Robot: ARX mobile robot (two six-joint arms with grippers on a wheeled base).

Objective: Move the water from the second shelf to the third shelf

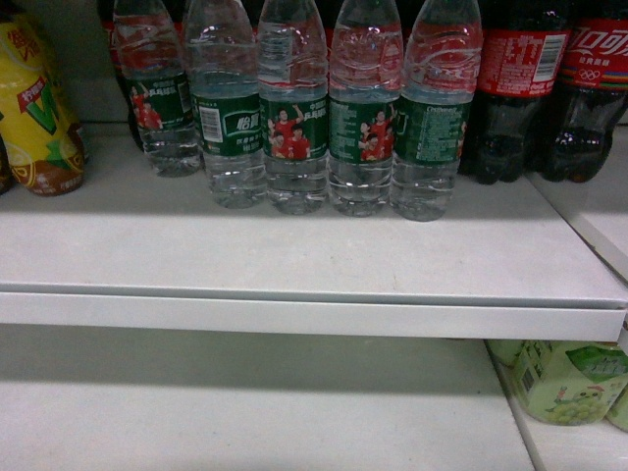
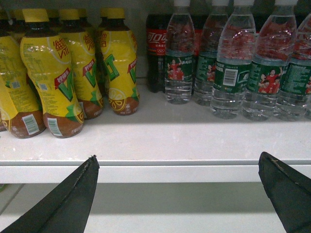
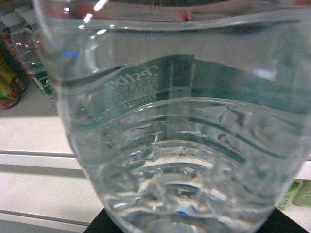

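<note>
Right tool: only its dark tips showing; a water bottle [image 3: 170, 136] is filling its camera, so I cannot tell whether it is pinching.
Left tool [image 2: 177, 189]: hanging spread, holding nothing, before the shelf [image 2: 160, 145].
Water: five bottles [image 1: 294, 128] standing in a row on the upper shelf [image 1: 294, 260].
Handling: likely heavy, slick, walls yielding; take the ribbed waist.
Beyond: cola bottles [image 1: 559, 88] standing beside.

Three cameras on one white shelf unit

The head view faces the shelf [image 1: 294, 255] squarely and close, tilted slightly down. The left wrist view looks level along the same shelf from farther left, its pincer [image 2: 180, 194] tips in the lower corners, sharing the water bottles [image 2: 228, 68]. The right wrist view is pressed against one bottle [image 3: 175, 145].
</note>
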